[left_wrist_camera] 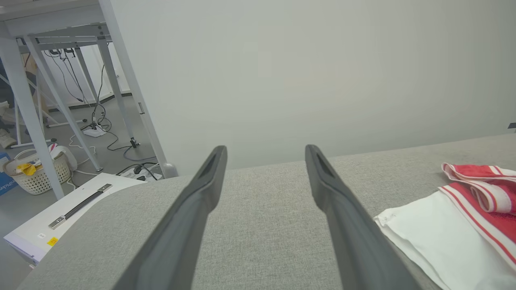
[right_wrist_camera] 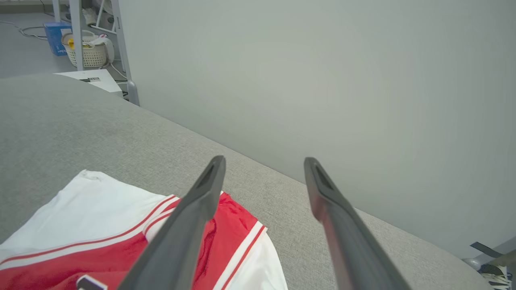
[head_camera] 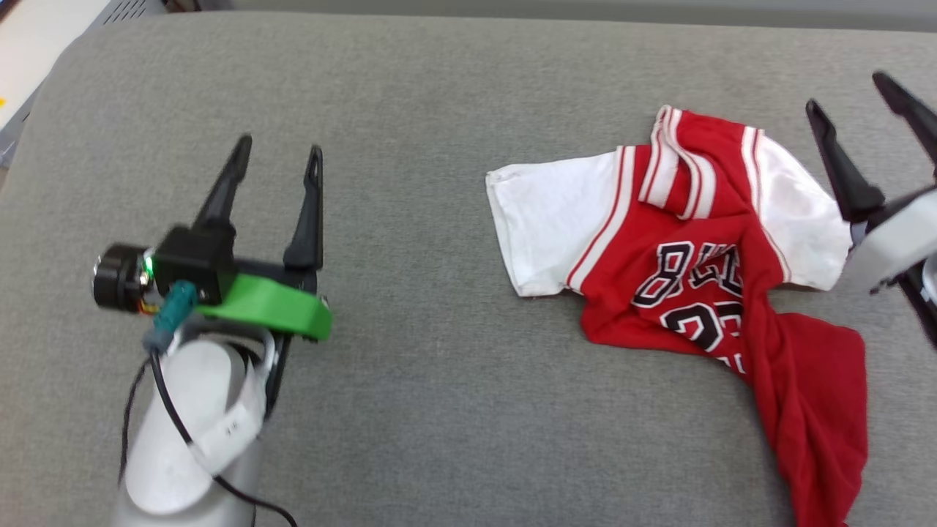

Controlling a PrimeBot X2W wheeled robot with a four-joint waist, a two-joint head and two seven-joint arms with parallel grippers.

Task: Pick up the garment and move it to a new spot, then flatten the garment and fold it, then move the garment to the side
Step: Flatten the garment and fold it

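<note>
crumpled red jersey t-shirt [head_camera: 688,293] with white sleeves lies on the grey fabric worktop [head_camera: 439,219], toward its far edge; left pincer [head_camera: 280,145] and right pincer [head_camera: 847,91] both spread.

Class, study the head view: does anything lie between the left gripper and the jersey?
Nothing visible does. Only bare grey surface separates the open left gripper from the white sleeve of the jersey.

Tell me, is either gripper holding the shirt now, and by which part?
Nothing is held. The left gripper and the right gripper are both open; the shirt lies crumpled on the grey surface.
</note>
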